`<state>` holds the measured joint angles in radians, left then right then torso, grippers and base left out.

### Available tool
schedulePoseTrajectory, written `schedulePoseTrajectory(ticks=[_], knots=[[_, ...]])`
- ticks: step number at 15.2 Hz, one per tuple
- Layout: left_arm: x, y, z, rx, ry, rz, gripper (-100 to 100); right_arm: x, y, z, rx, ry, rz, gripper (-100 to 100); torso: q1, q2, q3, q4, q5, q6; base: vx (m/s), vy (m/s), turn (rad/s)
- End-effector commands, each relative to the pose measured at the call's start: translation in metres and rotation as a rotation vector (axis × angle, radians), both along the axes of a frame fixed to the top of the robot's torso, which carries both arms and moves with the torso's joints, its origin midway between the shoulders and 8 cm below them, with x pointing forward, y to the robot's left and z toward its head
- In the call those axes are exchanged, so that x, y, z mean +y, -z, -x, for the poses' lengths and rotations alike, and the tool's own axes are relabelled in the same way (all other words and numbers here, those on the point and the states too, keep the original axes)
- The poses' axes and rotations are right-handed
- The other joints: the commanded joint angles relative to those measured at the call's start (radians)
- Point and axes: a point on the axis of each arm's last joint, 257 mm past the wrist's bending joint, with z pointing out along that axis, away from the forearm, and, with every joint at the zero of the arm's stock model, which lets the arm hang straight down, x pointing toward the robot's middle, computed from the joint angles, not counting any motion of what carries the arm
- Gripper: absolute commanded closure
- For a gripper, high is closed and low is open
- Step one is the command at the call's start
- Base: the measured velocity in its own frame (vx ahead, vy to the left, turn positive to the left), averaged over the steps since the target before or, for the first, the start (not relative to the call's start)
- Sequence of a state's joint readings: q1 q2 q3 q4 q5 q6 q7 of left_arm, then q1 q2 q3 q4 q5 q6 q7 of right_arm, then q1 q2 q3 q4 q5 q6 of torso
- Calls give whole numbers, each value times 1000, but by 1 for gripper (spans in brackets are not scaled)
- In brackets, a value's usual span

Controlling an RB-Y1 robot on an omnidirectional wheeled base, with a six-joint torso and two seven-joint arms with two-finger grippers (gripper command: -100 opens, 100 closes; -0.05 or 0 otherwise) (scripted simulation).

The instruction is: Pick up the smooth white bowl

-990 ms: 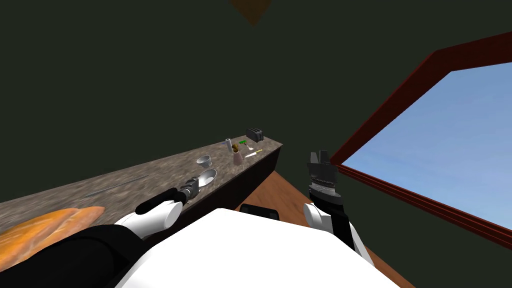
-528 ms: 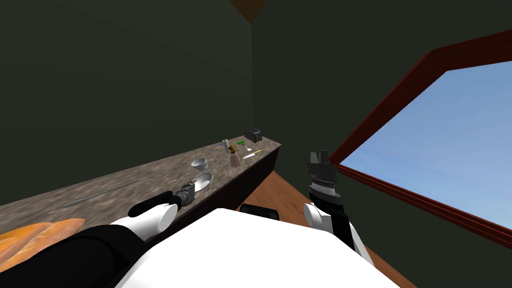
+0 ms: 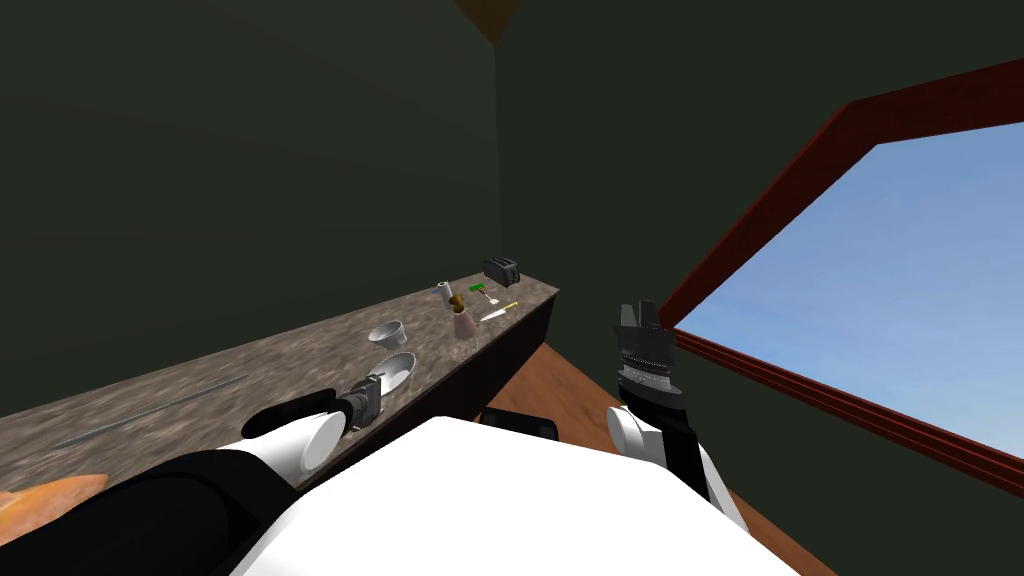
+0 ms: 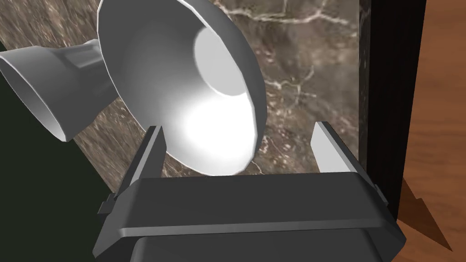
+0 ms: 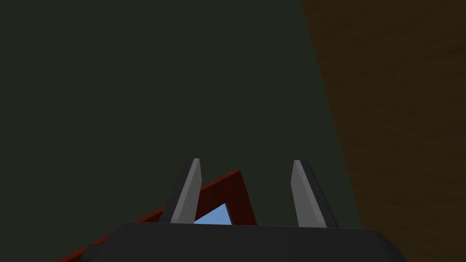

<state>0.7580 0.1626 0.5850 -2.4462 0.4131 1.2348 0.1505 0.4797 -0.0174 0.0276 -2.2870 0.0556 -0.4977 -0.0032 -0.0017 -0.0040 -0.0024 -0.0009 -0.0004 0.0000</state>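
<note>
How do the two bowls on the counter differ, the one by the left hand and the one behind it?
The near bowl is wide and shallow; the far bowl is narrower and deeper. The near bowl sits at the open left hand; the far bowl stands beyond it. Both are plain grey-white, upright on the counter.

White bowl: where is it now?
In the head view, the white bowl sits left on the marble counter, between the open left tool and a smaller bowl.
</note>
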Motion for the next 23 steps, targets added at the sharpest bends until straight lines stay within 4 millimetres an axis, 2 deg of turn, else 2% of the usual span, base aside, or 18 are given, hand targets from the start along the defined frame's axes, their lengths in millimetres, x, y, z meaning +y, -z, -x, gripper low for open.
schedulePoseTrajectory(ticks=[1,8,15,16,17,21,23], knots=[[-1,5,15,35,-28,26,-100,0,0,0,0,0,0,0,0,0,0,0,0,0,57,-7,-58],[-5,12,42,98,-84,77,-100,0,0,0,0,0,0,0,0,1,1,0,0,0,49,-5,-50],[6,32,31,86,-80,73,-100,0,0,0,0,0,0,0,2,4,3,1,0,0,3,5,-10],[5,28,33,87,-80,73,-100,0,0,0,0,0,0,0,2,5,3,1,0,0,-2,5,-5],[5,29,32,86,-80,73,100,0,0,0,0,0,0,0,1,5,3,1,0,0,0,0,0],[5,29,33,86,-81,74,100,0,0,0,0,0,0,0,1,4,2,1,0,0,0,0,0],[0,19,36,88,-79,72,100,0,0,0,0,0,0,0,0,4,3,1,-1,0,2,-6,15]])
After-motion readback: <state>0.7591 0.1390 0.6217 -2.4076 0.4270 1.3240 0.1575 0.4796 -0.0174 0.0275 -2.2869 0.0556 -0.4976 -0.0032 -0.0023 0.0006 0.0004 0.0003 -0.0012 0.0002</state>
